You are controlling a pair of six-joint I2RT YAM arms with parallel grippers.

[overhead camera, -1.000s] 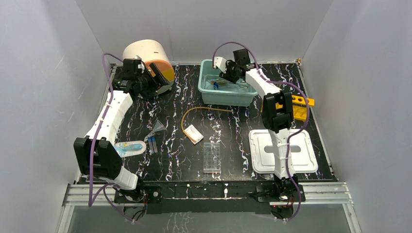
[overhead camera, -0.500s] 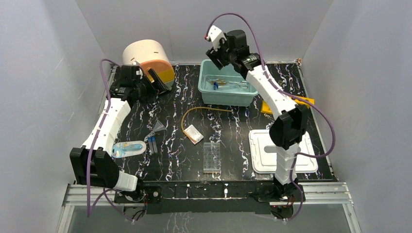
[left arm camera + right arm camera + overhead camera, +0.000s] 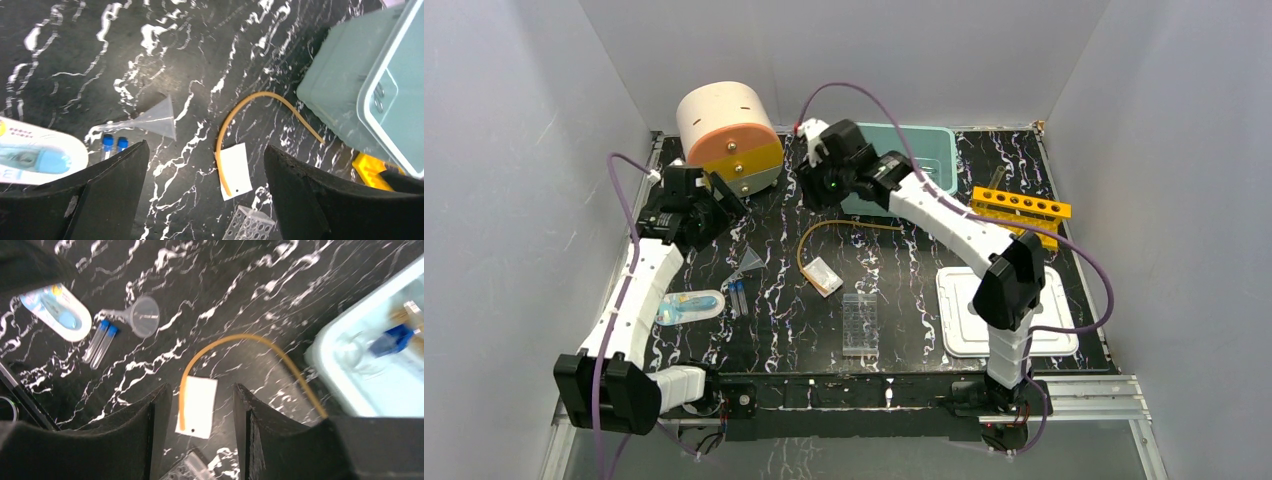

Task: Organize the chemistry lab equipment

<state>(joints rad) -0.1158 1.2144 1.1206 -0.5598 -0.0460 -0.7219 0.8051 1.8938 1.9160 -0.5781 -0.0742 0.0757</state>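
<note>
Approach matters most now. Your right jaws hang open and empty above the tan-looped tag (image 3: 197, 407). It lies flat on the table (image 3: 904, 290) between the clear funnel (image 3: 142, 316) and the teal bin (image 3: 335, 95), and by my reading it is the next piece to go in.

Come straight down and close across the narrow width of the white card, near the corner where the tan tube joins it (the card lies flat, so a grip on the tube itself may prove easier). Lift high before you swing, since the long loop will trail and its far end lies near the bin's front wall. The blue-footed cylinder (image 3: 392, 337) is already inside the bin, so set the tag down beside it rather than on it.

Mind the neighbours. The clear well plate (image 3: 859, 322) sits just beside the card's near corner, and the thin tubes (image 3: 100, 342) lie next to the funnel. Your left jaws, spread wide with nothing between them, hover to the left, behind the funnel, so the left arm (image 3: 639, 285) is the likeliest thing to hit. The yellow rack (image 3: 1020, 208) stands well apart, to the right.
</note>
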